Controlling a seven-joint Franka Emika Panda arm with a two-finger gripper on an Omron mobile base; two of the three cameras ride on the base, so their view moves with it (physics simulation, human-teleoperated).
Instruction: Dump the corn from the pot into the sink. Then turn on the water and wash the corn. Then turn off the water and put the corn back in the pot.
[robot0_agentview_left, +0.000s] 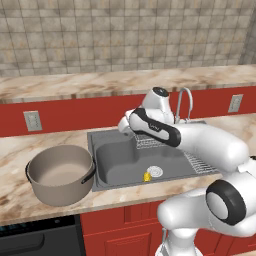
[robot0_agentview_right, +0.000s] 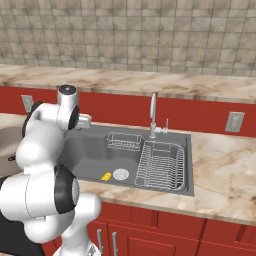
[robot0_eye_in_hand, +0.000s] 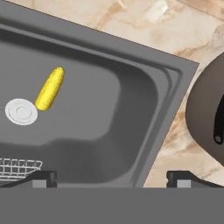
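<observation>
The gripper (robot0_eye_in_hand: 111, 177) hangs above the sink (robot0_eye_in_hand: 131, 109), its two dark fingertips (robot0_eye_in_hand: 41, 178) spread wide apart at the bottom of the hand view with nothing between them. It looks down into the left basin — the corn (robot0_eye_in_hand: 50, 88) lies on the basin floor, well apart from the fingers, with one end touching or just beside the round silver drain (robot0_eye_in_hand: 21, 111). From the left base view the corn (robot0_agentview_left: 147, 176) sits at the near side of the basin beside the drain (robot0_agentview_left: 154, 172), below and in front of the hand.

A small wire basket (robot0_agentview_right: 124, 141) sits at the back of the basin, and a wire dish rack (robot0_agentview_right: 161, 165) fills the right basin beside the faucet (robot0_agentview_right: 153, 116).

The pot (robot0_agentview_left: 61, 174) stands upright on the marble counter (robot0_agentview_left: 15, 155) just left of the sink — its beige inside holds nothing.
</observation>
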